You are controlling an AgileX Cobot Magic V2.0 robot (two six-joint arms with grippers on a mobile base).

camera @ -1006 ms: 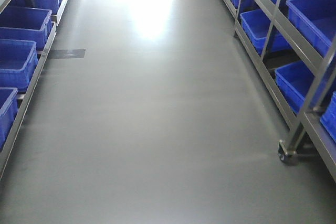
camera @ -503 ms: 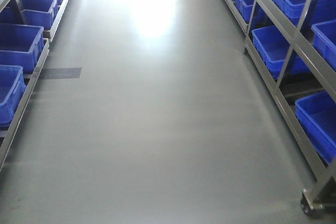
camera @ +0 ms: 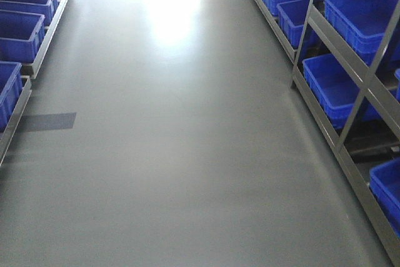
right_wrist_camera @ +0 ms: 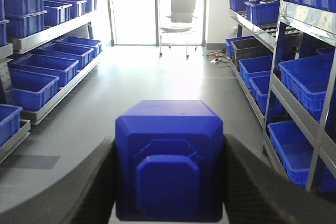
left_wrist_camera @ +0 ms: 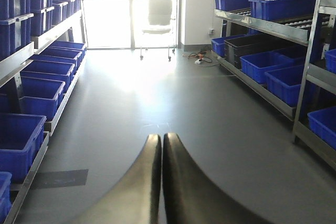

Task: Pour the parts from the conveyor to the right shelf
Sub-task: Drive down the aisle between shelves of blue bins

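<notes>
Small bright-blue plastic cube (right_wrist_camera: 169,124) with squarish knob, carried in right gripper (right_wrist_camera: 168,153) down the aisle
Base has rolled forward: dark floor patch (camera: 47,121) nearer, caster of stainless-steel right shelf (camera: 359,192) with deep-blue bins gone from front view. Judged mid-carry, pour not begun. Right fingers spread to cube width, pressing both sides. Left gripper (left_wrist_camera: 160,139) closed tight, empty. Roller conveyor in view on right shelf's top tier

Location type: warehouse storage aisle. The right shelf (camera: 350,59) and a facing left rack (left_wrist_camera: 52,32) (both steel, several tiers) carry rows of deep-blue bins (camera: 359,14). A smooth grey floor (camera: 187,154) runs between them to glazed doors (left_wrist_camera: 107,22).
</notes>
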